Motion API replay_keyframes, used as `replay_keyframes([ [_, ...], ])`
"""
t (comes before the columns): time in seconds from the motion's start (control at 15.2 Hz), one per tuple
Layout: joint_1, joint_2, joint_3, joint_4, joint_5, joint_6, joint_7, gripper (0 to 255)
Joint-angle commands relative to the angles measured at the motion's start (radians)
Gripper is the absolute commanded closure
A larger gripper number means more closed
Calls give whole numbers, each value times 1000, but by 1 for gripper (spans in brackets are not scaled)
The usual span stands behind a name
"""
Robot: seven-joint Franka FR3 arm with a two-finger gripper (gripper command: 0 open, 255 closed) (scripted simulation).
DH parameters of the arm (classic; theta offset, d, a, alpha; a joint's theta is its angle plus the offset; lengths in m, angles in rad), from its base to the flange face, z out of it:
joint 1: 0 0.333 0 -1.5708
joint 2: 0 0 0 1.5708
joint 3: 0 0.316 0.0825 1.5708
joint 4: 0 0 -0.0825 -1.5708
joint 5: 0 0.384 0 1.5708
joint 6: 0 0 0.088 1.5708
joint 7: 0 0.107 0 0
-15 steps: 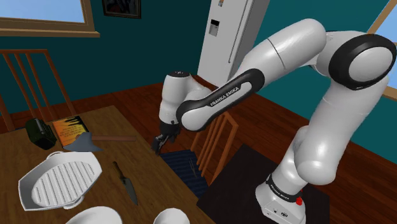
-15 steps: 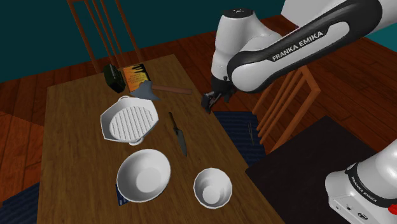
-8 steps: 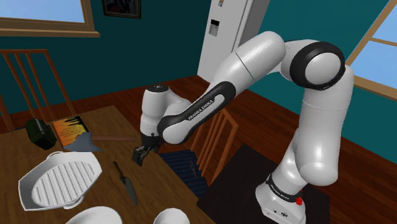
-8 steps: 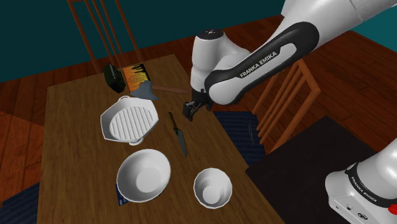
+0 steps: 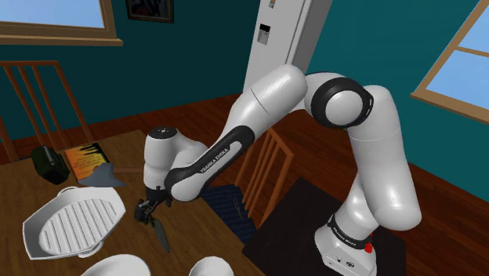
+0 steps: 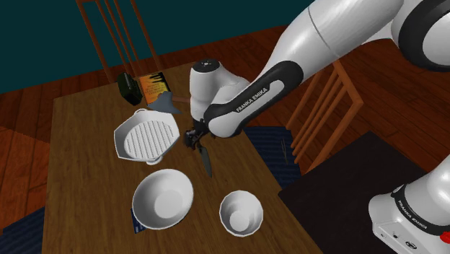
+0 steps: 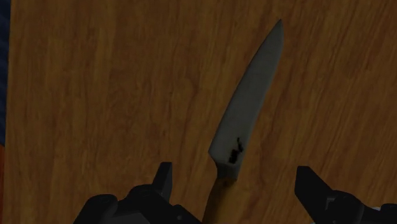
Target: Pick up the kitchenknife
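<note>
While the black pincer (image 7: 236, 189) stands open, empty, astride its brown handle (image 7: 215, 198), the grey-bladed kitchen knife (image 7: 249, 102) lies on the wooden bench (image 7: 95, 95); grasp and lift remain.

White rounded arm (image 5: 270, 92) with dark joints (image 5: 342, 102), black claw (image 7: 235, 175), white FRANKA EMIKA lettering (image 6: 249, 99)

The kitchen knife (image 7: 247, 102) lies flat on the wooden worktop (image 7: 95, 83). It has a dull grey blade that narrows to a sharp point, and a brown handle. The handle end sits just beneath the claw (image 7: 236, 183), between its two spread fingers and touching neither. The blade runs out ahead of the claw at a slight slant, its tip pointing away.
</note>
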Motion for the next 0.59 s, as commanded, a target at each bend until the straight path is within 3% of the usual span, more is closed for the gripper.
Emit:
replay_keyframes([
  [0.0,14,47,-8,46,-8,4,7,0],
  [0.53,29,119,-27,67,-23,54,13,0],
])
